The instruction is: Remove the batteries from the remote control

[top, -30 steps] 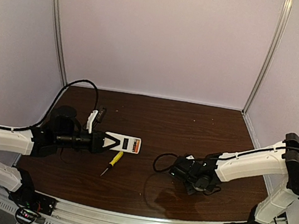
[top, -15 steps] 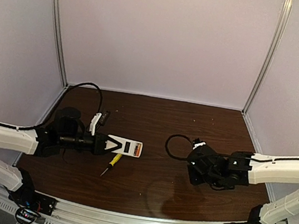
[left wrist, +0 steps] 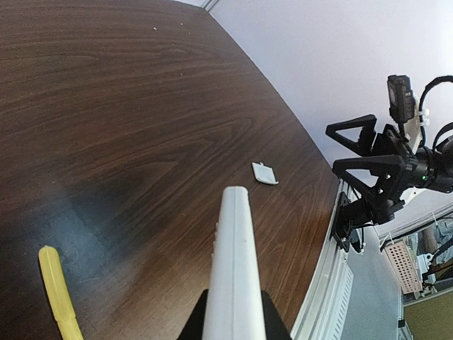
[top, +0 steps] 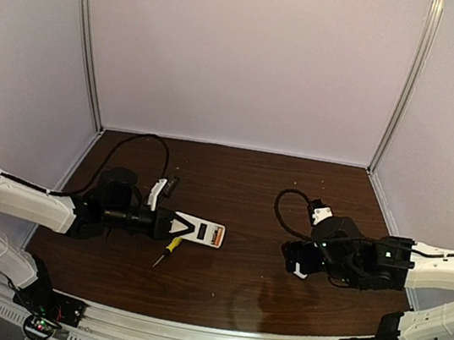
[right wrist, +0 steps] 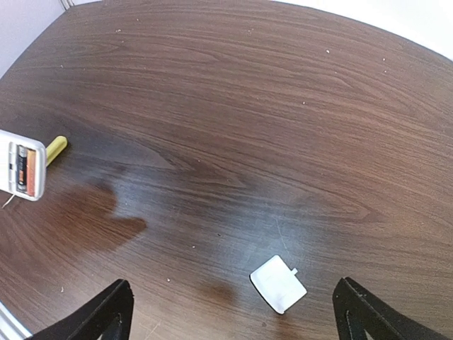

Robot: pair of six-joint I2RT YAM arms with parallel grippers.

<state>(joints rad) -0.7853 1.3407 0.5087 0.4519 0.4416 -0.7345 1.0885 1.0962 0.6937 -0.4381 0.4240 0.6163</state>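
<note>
My left gripper (top: 164,221) pinches the white rectangular remote control (top: 199,232); my spread right gripper (right wrist: 237,315) should next extract its dark and copper cylindrical batteries (right wrist: 23,170).

Left claw (top: 166,223) carried remote control (top: 199,232) rightward, nearer table middle; right claw (top: 292,258) swung right, away.

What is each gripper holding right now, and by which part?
The left gripper clamps the remote control by the end away from its batteries. The right gripper is open, holding nothing.
</note>
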